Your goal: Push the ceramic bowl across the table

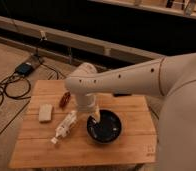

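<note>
the gripper (94,118), open or not i can't tell, is well above the bowl (108,131) rim, seemingly moving to shove it across the table (136,150).

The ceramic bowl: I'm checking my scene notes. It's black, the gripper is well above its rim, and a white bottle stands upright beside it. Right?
Not quite. The camera view shows the white bottle lying on its side on the table, not upright. The rest holds: the ceramic bowl is black and the gripper is well above its rim.
</note>
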